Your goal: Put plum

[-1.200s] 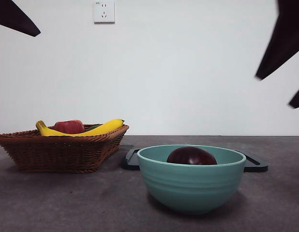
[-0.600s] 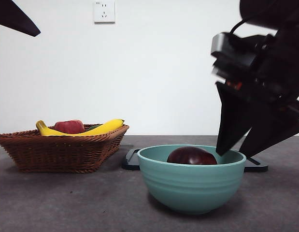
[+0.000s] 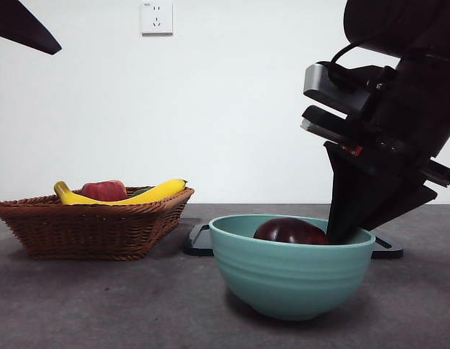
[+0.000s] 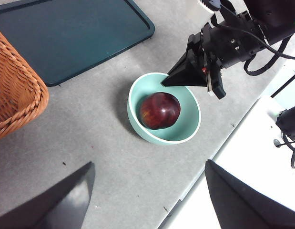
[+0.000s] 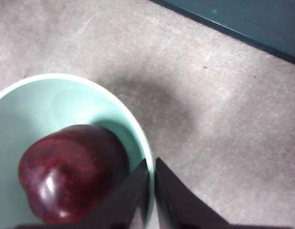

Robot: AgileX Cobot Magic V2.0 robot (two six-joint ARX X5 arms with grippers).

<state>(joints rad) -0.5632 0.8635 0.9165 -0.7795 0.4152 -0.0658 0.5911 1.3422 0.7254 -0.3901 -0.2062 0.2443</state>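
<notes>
The plum (image 3: 290, 230) (image 4: 159, 110) (image 5: 73, 171) is dark maroon and lies inside a teal bowl (image 3: 290, 273) (image 4: 134, 95) (image 5: 23, 114) at the table's front middle. My right gripper (image 3: 338, 234) (image 4: 165, 83) (image 5: 151, 163) has come down at the bowl's right side. It is shut on the bowl's rim, with one jaw inside the bowl beside the plum and the other outside. My left gripper (image 4: 149, 164) hangs high above the table, open and holding nothing. In the front view it shows only as a black tip (image 3: 21, 25) at the top left.
A wicker basket (image 3: 86, 229) (image 4: 14, 90) on the left holds yellow bananas (image 3: 161, 191) and a red fruit (image 3: 105, 190). A dark green tray (image 3: 384, 248) (image 4: 66, 33) (image 5: 252, 19) lies flat behind the bowl.
The right arm swung down from the upper right to the bowl's rim and shut on it. The bowl shifted slightly to the right. The left arm stayed put.
</notes>
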